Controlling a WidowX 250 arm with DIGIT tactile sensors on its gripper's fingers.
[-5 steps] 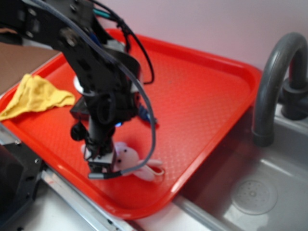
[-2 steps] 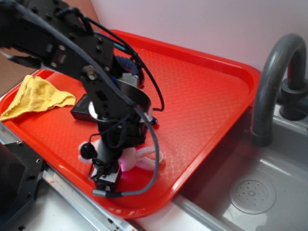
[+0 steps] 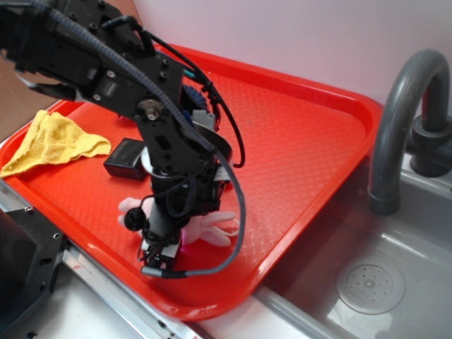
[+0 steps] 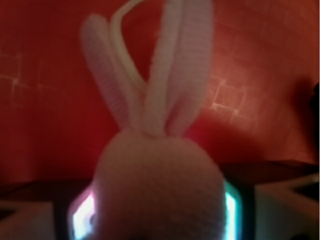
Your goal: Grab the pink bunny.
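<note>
1. The bunny lies on the red tray near its 6 o'clock edge, ears pointing toward 3 o'clock in the exterior view. In the wrist view the bunny fills the lower middle, head between two dark blocks that seem to be the fingers, ears rising to 12 o'clock.

2. One second ago the gripper stood at the 9 o'clock side of the toy, whose white face was plainly in view. Since then the arm has swung lower and over it; now only the ears and a bit of pink at 9 o'clock of the wrist show past the black links.

3. The jaws straddle the head, one finger on either side, close in. Whether they are already pressing the plush or only bracketing it, the pictures do not show; the wrist view is blurred and the exterior view hides the tips behind the arm.

4. What this likely means: the approach is done and the step in hand is the clench itself. The toy is soft, so it should give under the fingers and may slip if only the head is caught.

5. Elsewhere on the tray, a yellow cloth lies at 9 o'clock and a black box sits just behind the arm, both clear of the grasp. A grey tap stands over the sink at 3 o'clock.
</note>
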